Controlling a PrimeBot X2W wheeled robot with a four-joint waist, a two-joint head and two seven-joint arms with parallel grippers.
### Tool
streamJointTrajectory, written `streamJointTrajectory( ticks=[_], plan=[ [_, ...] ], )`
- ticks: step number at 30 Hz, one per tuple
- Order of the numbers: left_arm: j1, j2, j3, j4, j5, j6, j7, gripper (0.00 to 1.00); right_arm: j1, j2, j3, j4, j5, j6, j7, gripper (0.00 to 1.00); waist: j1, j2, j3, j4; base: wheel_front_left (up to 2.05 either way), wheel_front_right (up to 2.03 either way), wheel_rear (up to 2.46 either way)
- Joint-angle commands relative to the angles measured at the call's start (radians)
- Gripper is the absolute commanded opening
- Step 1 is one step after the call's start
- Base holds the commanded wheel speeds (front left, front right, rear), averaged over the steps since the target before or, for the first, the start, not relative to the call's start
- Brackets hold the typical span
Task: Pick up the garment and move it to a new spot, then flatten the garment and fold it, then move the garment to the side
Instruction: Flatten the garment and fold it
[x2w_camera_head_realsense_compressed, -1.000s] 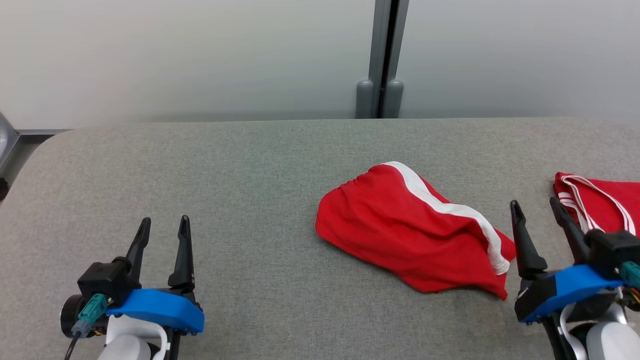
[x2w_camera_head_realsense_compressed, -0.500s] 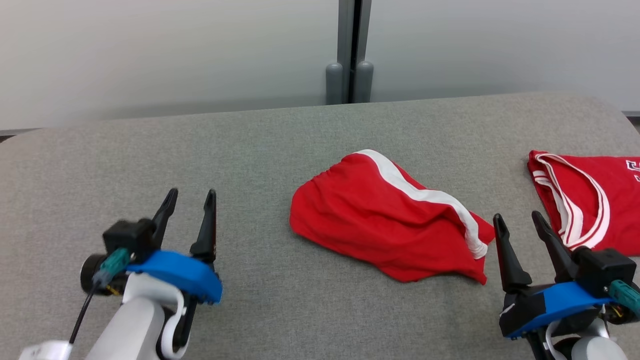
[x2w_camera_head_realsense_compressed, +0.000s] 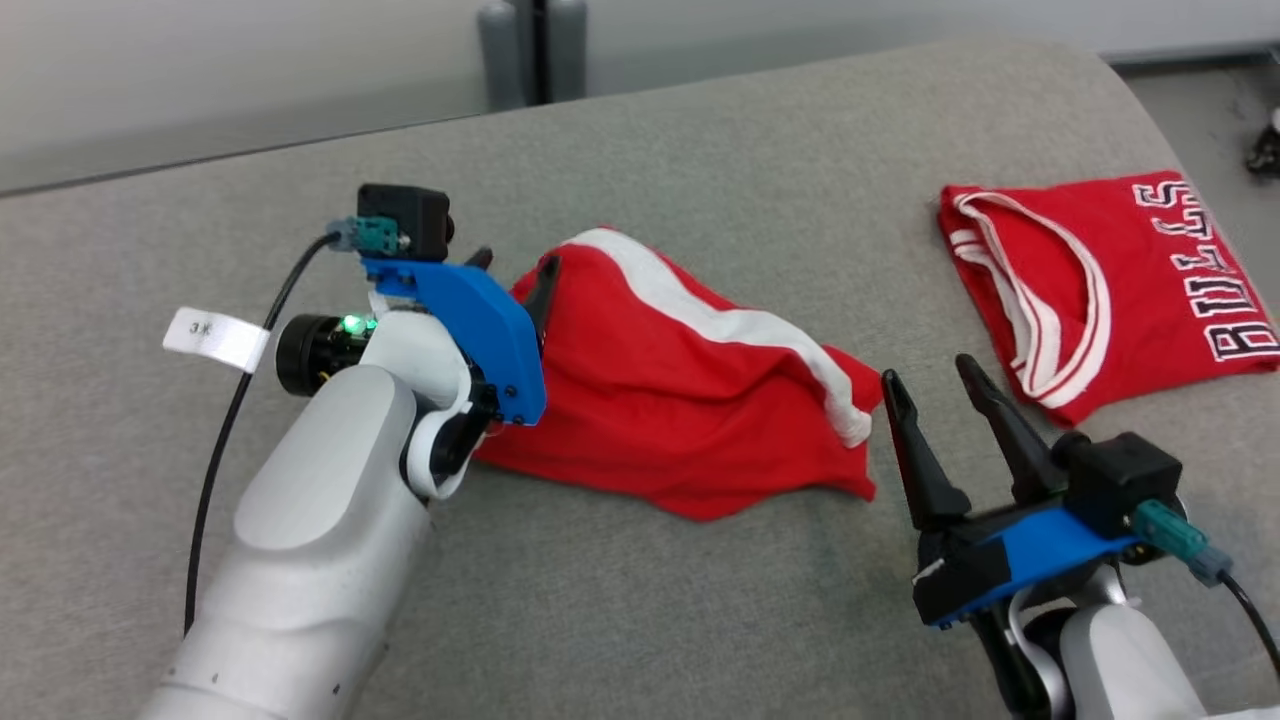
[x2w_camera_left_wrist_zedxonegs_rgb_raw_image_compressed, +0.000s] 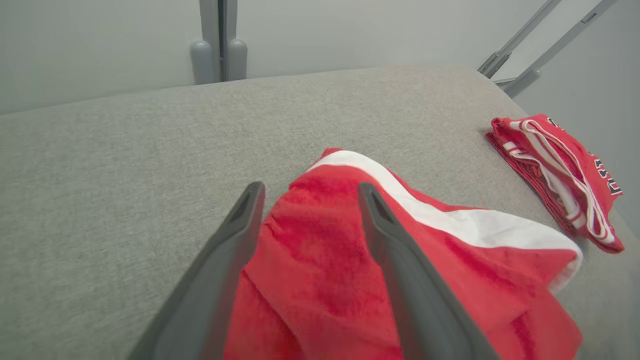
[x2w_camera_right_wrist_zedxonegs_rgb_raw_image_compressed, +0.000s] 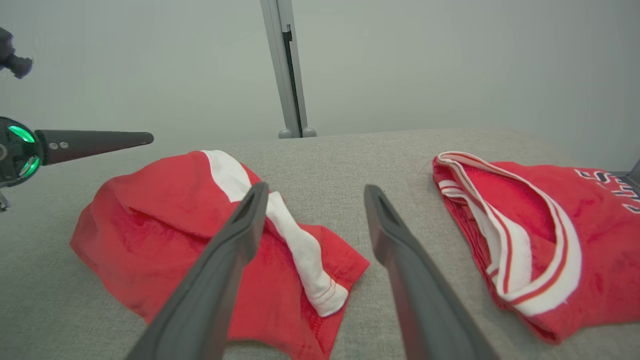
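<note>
The garment (x2w_camera_head_realsense_compressed: 680, 400) is a crumpled pair of red shorts with a white side stripe, lying mid-table. My left gripper (x2w_camera_head_realsense_compressed: 514, 265) is open over its left, gathered end. In the left wrist view the red cloth (x2w_camera_left_wrist_zedxonegs_rgb_raw_image_compressed: 310, 250) lies between and under both fingers; I cannot tell whether they touch it. My right gripper (x2w_camera_head_realsense_compressed: 928, 372) stands open just right of the shorts' stripe end, nothing between its fingers. In the right wrist view the shorts (x2w_camera_right_wrist_zedxonegs_rgb_raw_image_compressed: 150, 210) lie at the left, partly behind the right gripper (x2w_camera_right_wrist_zedxonegs_rgb_raw_image_compressed: 316, 189).
A folded red jersey (x2w_camera_head_realsense_compressed: 1130, 280) with white trim and lettering lies at the right end of the grey cloth-covered table (x2w_camera_head_realsense_compressed: 700, 150), close to its rounded edge. The jersey (x2w_camera_right_wrist_zedxonegs_rgb_raw_image_compressed: 600, 225) is right of my right fingers. A grey wall post stands behind the table.
The head camera has swung right and down. My left arm has reached forward and right, from bare table onto the shorts' left end. The right gripper has stayed near the stripe end.
</note>
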Motion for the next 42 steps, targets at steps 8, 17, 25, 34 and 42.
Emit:
streamJointTrajectory(
  ticks=[8,17,25,34,42],
  plan=[
    [-0.112,0.056,-0.045,0.186,0.045,0.031,0.158,1.0,-0.071,-0.001,0.082,0.051,0.049,0.0,-0.049,1.0,-0.0001,-0.0001,0.064,-0.111,0.0,0.0,0.0],
    [-0.109,0.047,-0.085,0.258,0.041,0.019,0.268,0.0,-0.091,-0.001,0.08,0.091,0.062,0.0,-0.083,1.0,-0.0001,-0.0001,0.079,-0.116,0.0,0.0,0.0],
    [-0.046,0.034,-0.049,0.117,0.059,0.063,-0.06,0.0,-0.084,-0.001,0.039,0.089,0.041,0.0,-0.079,1.0,-0.0001,-0.0001,0.038,-0.03,0.0,0.0,0.0],
    [0.263,0.088,-0.08,-0.177,0.081,0.112,-0.189,0.0,-0.029,-0.001,-0.011,0.062,0.017,0.0,-0.048,1.0,-0.0001,-0.0001,-0.044,0.097,0.0,0.0,0.0],
    [0.484,0.114,-0.092,-0.317,0.061,0.189,-0.192,0.0,0.006,-0.001,-0.043,0.035,0.008,0.0,-0.022,1.0,-0.0001,-0.0001,-0.084,0.156,0.0,0.0,0.0]
  ],
)
